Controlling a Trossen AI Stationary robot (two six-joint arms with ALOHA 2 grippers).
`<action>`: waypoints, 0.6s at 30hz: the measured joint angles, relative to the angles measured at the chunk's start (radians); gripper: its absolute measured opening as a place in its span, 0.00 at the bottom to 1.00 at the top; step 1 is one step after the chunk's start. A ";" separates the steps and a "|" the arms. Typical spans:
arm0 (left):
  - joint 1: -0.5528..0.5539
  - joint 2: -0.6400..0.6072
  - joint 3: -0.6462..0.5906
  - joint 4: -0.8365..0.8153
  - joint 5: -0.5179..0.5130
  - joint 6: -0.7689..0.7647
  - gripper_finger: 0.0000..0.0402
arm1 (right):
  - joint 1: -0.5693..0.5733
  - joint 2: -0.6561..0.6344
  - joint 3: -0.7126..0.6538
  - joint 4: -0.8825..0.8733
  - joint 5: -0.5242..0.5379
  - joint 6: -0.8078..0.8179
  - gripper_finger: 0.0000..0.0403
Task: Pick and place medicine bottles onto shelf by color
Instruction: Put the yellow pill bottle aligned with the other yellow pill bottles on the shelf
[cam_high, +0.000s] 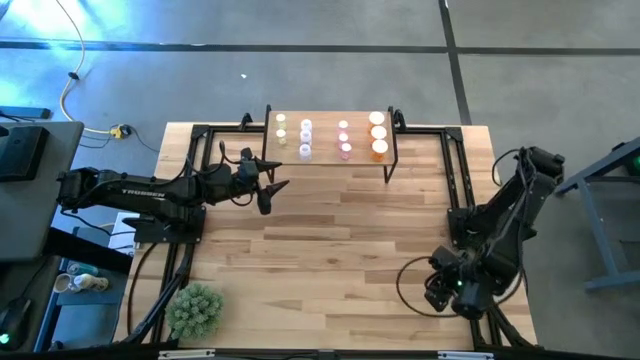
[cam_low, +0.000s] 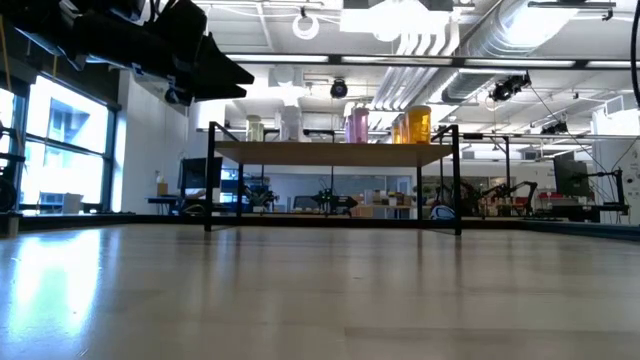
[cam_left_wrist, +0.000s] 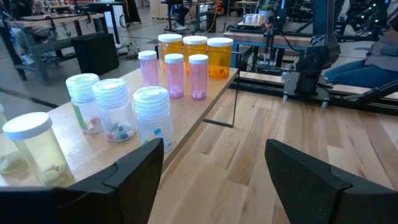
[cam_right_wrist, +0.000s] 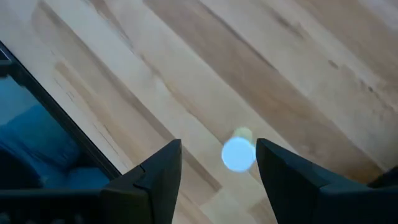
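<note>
The shelf (cam_high: 330, 155) stands at the table's far edge. On it stand bottles in rows by colour: yellow-green (cam_left_wrist: 31, 146), lavender/white (cam_left_wrist: 112, 109), pink (cam_left_wrist: 174, 74) and orange (cam_left_wrist: 219, 57). My left gripper (cam_high: 272, 193) is open and empty, above the table just near of the shelf's left end, pointing along the shelf. My right gripper (cam_high: 440, 290) is open at the table's near right and points down. In the right wrist view, one white-capped, yellowish bottle (cam_right_wrist: 238, 152) stands upright on the table between its fingers, nearer the right one, touching neither. It is hidden in the high view.
A spiky green plant (cam_high: 195, 308) stands at the table's near left corner. Black frame rails (cam_high: 455, 170) run along the table's left, right and far sides. The shelf's thin black legs (cam_low: 457, 180) stand on the table.
</note>
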 joint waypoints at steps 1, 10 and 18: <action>0.000 0.000 0.000 0.000 0.000 0.000 0.67 | 0.014 0.007 0.000 0.001 -0.002 0.008 0.49; 0.000 0.000 0.000 0.000 0.000 -0.026 0.67 | 0.149 0.070 0.000 0.023 -0.001 0.038 0.49; 0.000 0.000 0.000 0.000 0.000 -0.058 0.67 | 0.229 0.184 0.000 0.050 0.027 0.082 0.49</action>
